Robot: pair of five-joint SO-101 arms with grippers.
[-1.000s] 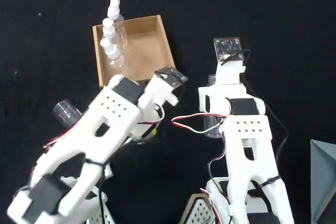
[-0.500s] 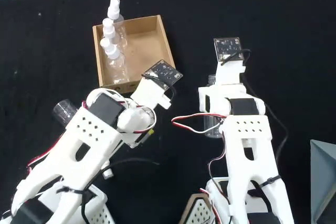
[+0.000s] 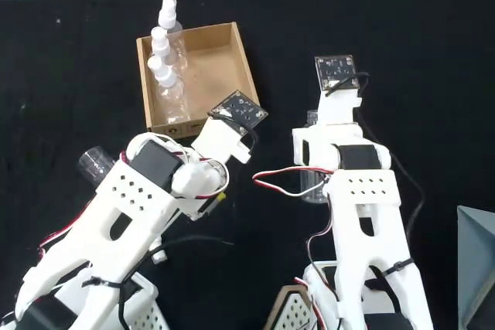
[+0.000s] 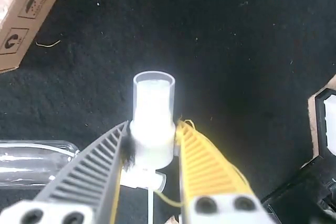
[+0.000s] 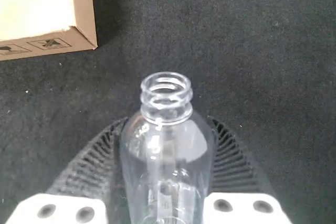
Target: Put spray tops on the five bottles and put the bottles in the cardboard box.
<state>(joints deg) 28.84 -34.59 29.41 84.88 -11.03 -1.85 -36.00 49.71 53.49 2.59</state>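
Above the black cloth (image 3: pixel 433 52), near the front wall of the cardboard box (image 3: pixel 213 75), the left gripper (image 4: pixel 152 129) is clamped on a spray top (image 4: pixel 153 103). Farther right of the box, the right gripper (image 5: pixel 168 129) clasps an open-necked bottle (image 5: pixel 166 98). If the top arrives tilted, it would likely miss the neck or cross-thread.

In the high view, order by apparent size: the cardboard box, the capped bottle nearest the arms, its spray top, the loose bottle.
1. cardboard box
2. capped bottle
3. spray top
The loose bottle is partly hidden by an arm, so unranked.
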